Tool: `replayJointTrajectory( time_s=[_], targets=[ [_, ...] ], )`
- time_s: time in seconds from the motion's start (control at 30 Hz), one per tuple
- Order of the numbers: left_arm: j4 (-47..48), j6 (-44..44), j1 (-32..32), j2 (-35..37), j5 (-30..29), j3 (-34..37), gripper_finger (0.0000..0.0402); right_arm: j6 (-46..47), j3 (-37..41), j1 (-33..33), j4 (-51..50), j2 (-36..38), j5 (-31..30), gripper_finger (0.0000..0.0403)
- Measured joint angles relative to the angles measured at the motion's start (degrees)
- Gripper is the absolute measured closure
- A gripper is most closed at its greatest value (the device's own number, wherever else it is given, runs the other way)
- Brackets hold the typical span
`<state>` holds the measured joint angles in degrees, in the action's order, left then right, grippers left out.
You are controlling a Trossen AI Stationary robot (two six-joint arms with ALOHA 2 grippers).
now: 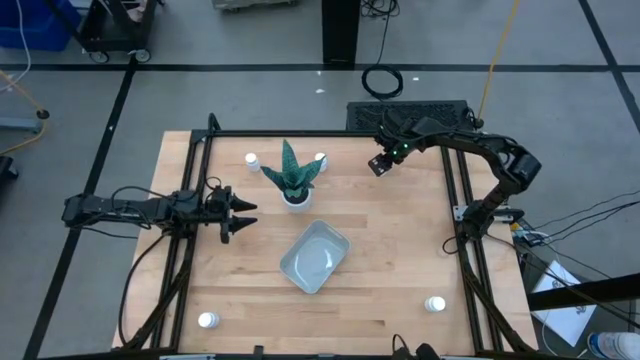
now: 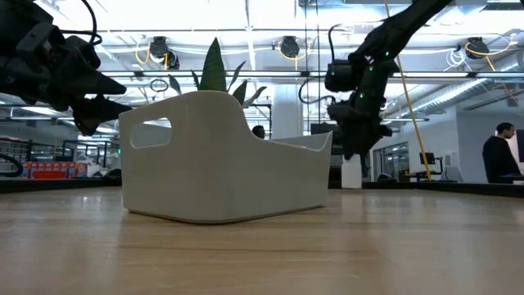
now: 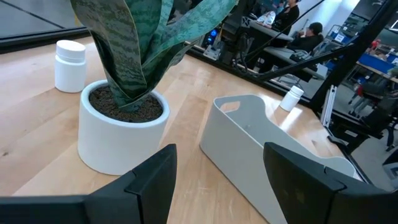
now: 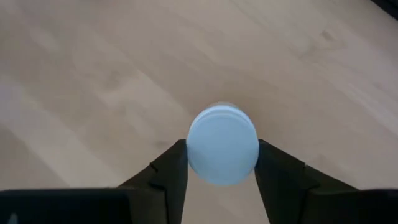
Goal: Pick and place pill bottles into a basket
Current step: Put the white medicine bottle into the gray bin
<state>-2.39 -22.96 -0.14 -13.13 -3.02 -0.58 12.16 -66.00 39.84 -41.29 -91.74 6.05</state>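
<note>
My right gripper [image 1: 383,162] is at the table's far right, pointing down, shut on a white pill bottle [image 4: 222,152] that its own body hides in the high view. My left gripper [image 1: 238,213] hovers open and empty at the left, facing the potted plant and the pale blue-grey basket [image 1: 315,257], which rests on its base mid-table. Two more bottles stand at the far side [image 1: 251,159] [image 1: 320,158]. One stands near the front left corner [image 1: 207,320] and one near the front right [image 1: 434,303]. My right gripper pinches the pill bottle between its two fingers [image 4: 174,171], one on each side of the bottle just below its round cap [image 4: 222,149]. The fingers come from above, pointing down. The bottle stands upright, cap up. I cannot tell whether its base is on the table.
A white pot [image 1: 296,198] with a green striped plant stands between the left gripper and the far bottles, just beyond the basket. Black frame rails [image 1: 455,200] run along the table's sides. A person [image 2: 499,156] stands in the room behind.
</note>
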Motion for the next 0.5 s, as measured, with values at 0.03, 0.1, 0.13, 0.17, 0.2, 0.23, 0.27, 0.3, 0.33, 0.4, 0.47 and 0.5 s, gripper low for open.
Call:
replayJointTrajectory(
  time_s=[0.03,0.1,0.13,0.17,0.2,0.23,0.27,0.3,0.33,0.4,0.47,0.5],
  targets=[
    [0.0,0.0,0.0,0.0,0.0,0.0,0.0156,0.4,0.0,-0.5,-0.1,0.9,0.0,0.0255],
    [0.0,0.0,0.0,0.0,0.0,0.0,0.0156,0.9,0.0,-1.7,-0.3,2.9,0.0,0.0255],
    [0.0,0.0,0.0,0.0,0.0,0.0,0.0156,1.6,0.0,-2.4,-0.4,3.9,0.0,0.0255],
    [0.0,0.0,0.0,0.0,0.0,0.0,0.0156,2.3,0.0,-3.1,-0.7,4.9,0.0,0.0255],
    [-0.1,0.0,0.0,0.0,0.0,0.0,0.0156,3.0,0.0,-3.9,-1.1,6.1,0.1,0.0255],
    [-0.1,0.0,0.0,0.0,0.0,0.0,0.0156,3.5,0.0,-4.8,-1.6,7.1,0.2,0.0255],
    [-0.2,0.0,0.0,0.0,0.0,0.0,0.0156,4.0,0.0,-5.8,-2.0,8.2,0.2,0.0255],
    [-0.2,0.0,0.0,0.0,0.0,0.0,0.0156,4.7,0.0,-6.7,-2.4,9.1,0.2,0.0255],
    [-0.3,0.0,0.0,0.0,0.0,0.0,0.0156,5.4,0.0,-7.7,-2.8,9.9,0.2,0.0255],
    [-0.5,0.0,0.0,0.0,0.0,0.0,0.0156,6.8,0.0,-9.7,-2.9,11.5,0.2,0.0255],
    [-0.4,0.0,0.0,0.0,0.0,0.0,0.0156,8.3,0.0,-11.7,-2.7,12.9,0.2,0.0255],
    [-0.4,0.0,0.0,0.0,0.1,0.0,0.0156,9.1,0.0,-12.8,-2.5,13.5,0.2,0.0255]
  ],
)
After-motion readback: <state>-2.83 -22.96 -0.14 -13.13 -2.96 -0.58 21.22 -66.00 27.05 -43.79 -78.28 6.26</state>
